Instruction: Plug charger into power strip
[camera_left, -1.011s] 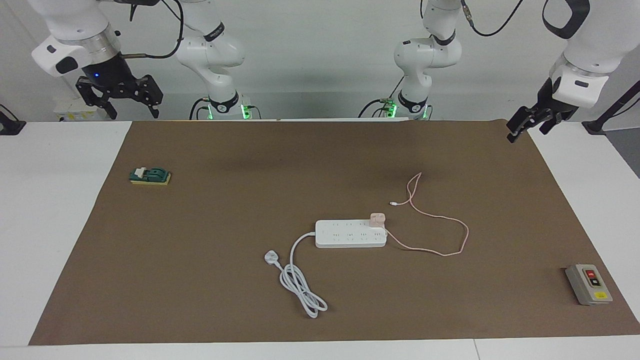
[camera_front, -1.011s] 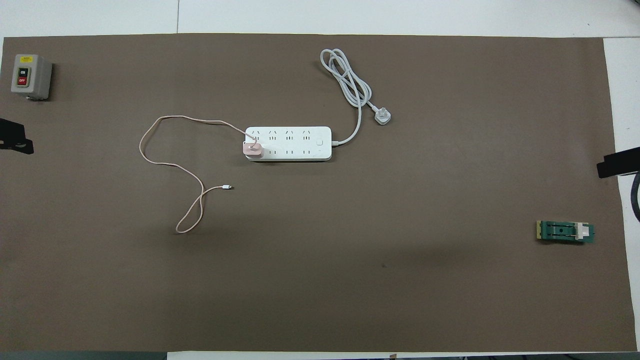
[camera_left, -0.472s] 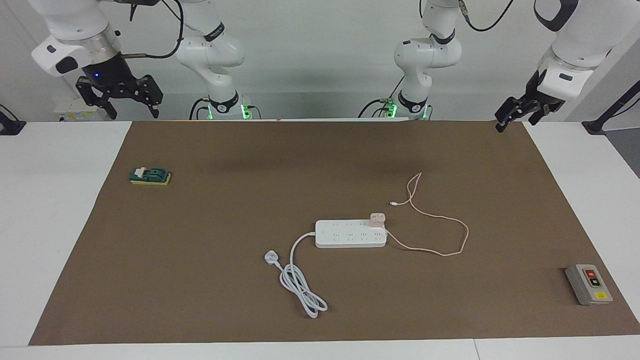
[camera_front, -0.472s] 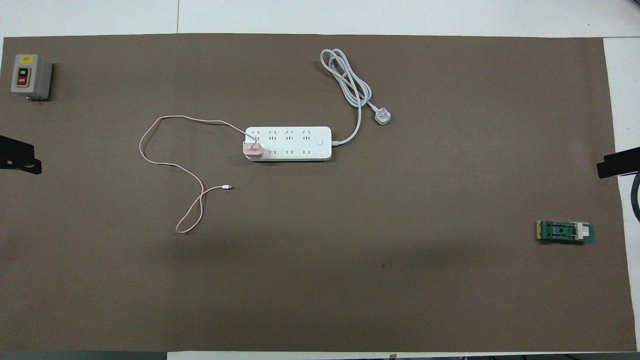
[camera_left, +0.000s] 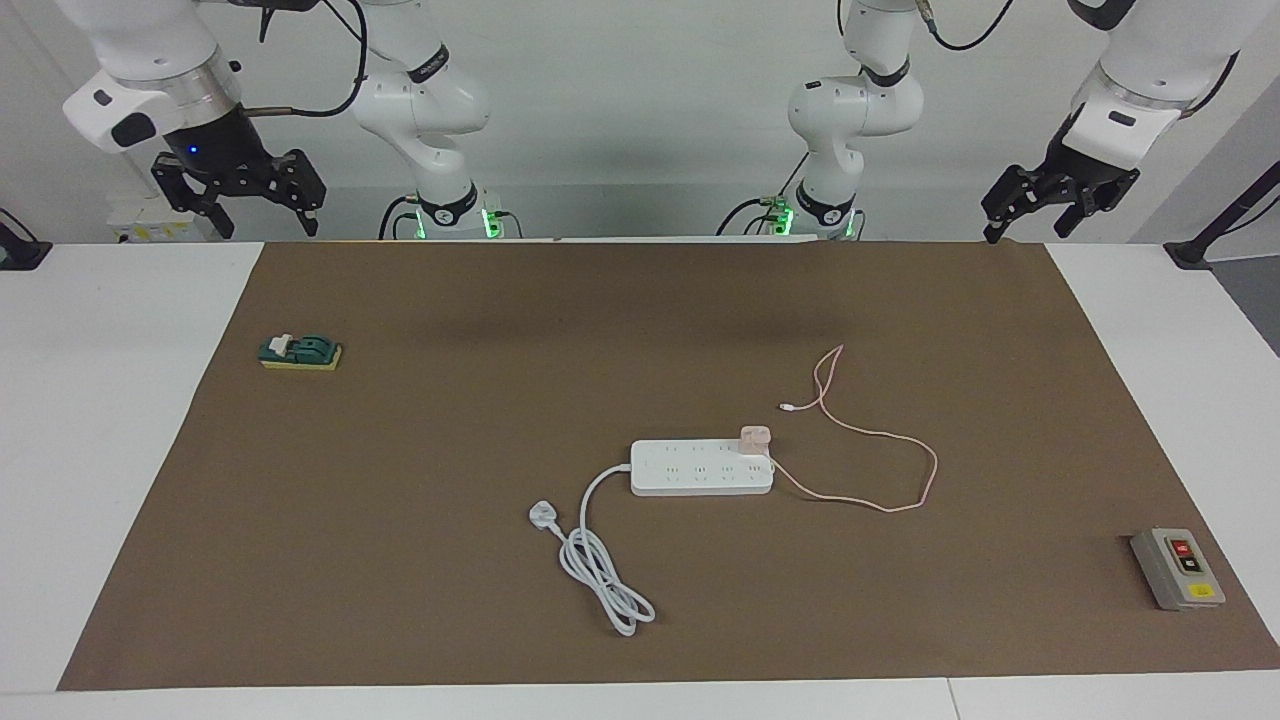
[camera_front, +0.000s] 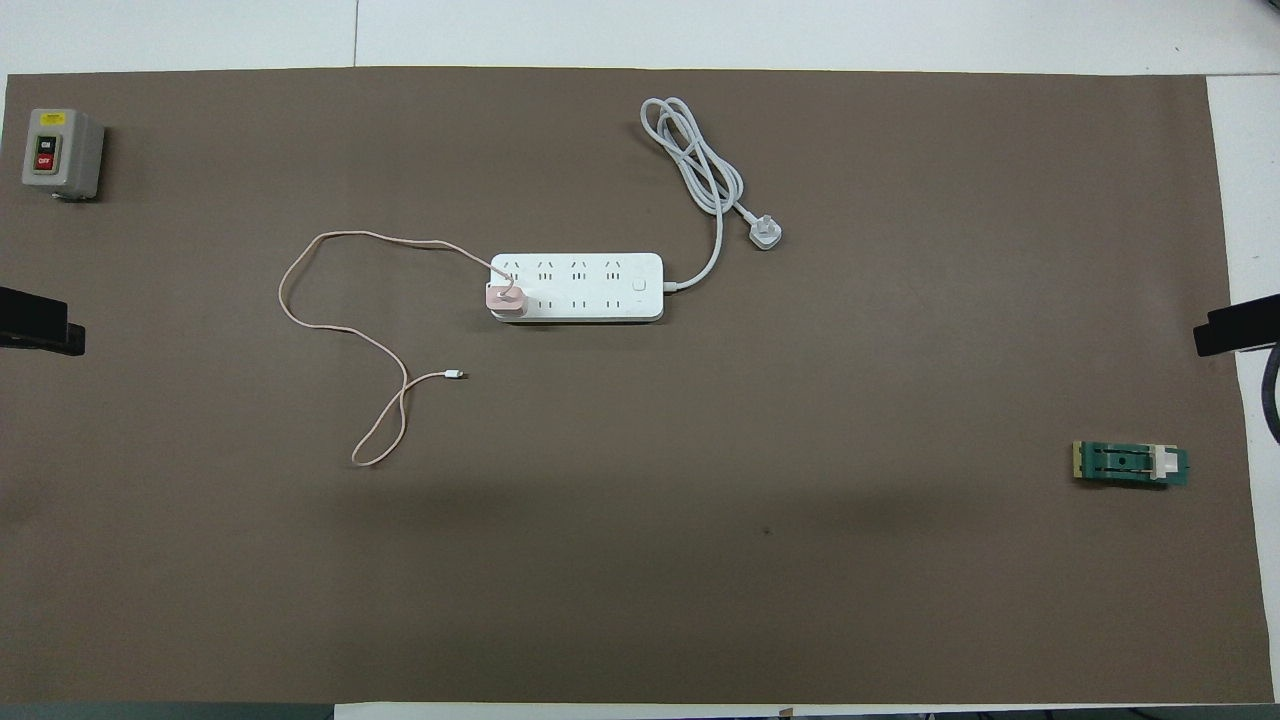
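The white power strip (camera_left: 700, 468) (camera_front: 585, 287) lies flat in the middle of the brown mat. The pale pink charger (camera_left: 755, 438) (camera_front: 503, 298) sits in a socket at the strip's end toward the left arm. Its thin pink cable (camera_left: 895, 450) (camera_front: 330, 325) loops over the mat to a tiny white connector (camera_left: 787, 407) (camera_front: 455, 375). My left gripper (camera_left: 1028, 222) hangs open and empty in the air over the mat's left end. Only a dark edge of the left gripper (camera_front: 40, 325) shows from above. My right gripper (camera_left: 265, 215) (camera_front: 1235, 327) waits open and empty above its own end of the table.
The strip's thick white cord (camera_left: 600, 560) (camera_front: 695, 165) lies coiled, ending in a three-pin plug (camera_left: 541, 514) (camera_front: 766, 235). A grey button box (camera_left: 1178, 567) (camera_front: 60, 152) sits at the left arm's end. A small green block (camera_left: 300, 352) (camera_front: 1130, 464) lies at the right arm's end.
My left gripper has risen and swung slightly inward and toward the robots' side, turning its fingers. The right arm, charger and strip have not moved.
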